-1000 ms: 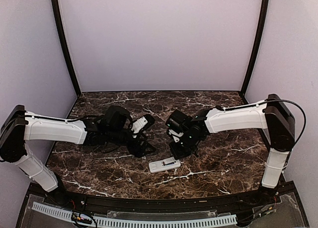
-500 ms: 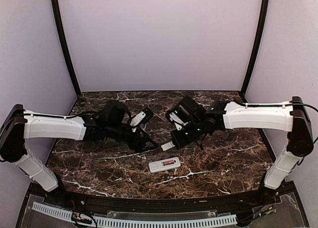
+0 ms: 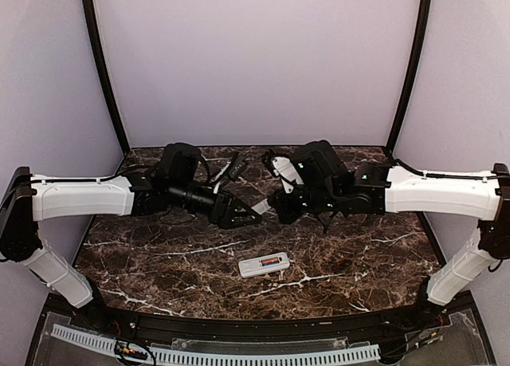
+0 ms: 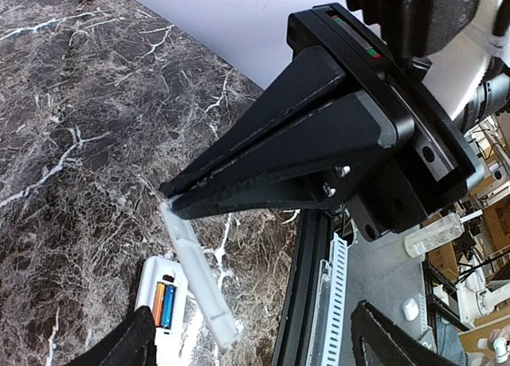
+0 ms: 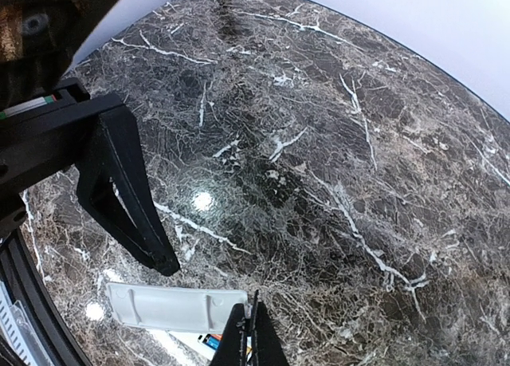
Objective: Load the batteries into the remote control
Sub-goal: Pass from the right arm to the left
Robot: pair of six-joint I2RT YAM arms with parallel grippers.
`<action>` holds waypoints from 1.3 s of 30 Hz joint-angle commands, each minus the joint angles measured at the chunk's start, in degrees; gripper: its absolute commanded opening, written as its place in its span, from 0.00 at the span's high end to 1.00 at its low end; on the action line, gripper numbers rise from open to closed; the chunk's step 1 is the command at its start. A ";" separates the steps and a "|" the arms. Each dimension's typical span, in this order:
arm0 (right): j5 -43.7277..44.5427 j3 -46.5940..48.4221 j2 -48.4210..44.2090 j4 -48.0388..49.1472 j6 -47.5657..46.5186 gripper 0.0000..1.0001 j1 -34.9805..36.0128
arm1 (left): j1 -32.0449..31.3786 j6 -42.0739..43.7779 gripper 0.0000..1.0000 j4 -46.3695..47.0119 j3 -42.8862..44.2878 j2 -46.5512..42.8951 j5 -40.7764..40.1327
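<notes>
With the batteries seated in the remote control at the table's lower centre, we judge closing-up in hand: our right pincer clenches the white cover mid-frame, the left pincer gapes released beside it, and next the cover needs passing to the left pincer.

Right fingers, closed, pinch the white cover by one end (marble table below).

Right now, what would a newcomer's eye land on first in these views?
Mid-air over the marble table, the right pincer pinches one end of a thin white cover, with the open left pincer close beside it. Below, the remote control lies back-up, orange and blue batteries seated in its bay.
</notes>
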 commanded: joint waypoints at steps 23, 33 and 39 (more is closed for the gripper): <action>0.66 -0.41 -1.14 6.46 -4.88 1.00 2.01 | 0.05 3.32 0.95 -7.05 5.45 2.62 -4.56; -1.85 -1.46 -6.56 7.46 -5.40 0.55 0.73 | -0.14 14.49 1.00 -7.69 3.28 -2.29 -12.14; -6.06 -8.46 -19.23 17.80 -2.64 0.25 -3.06 | -8.22 43.97 1.00 6.80 -8.78 -15.21 -31.17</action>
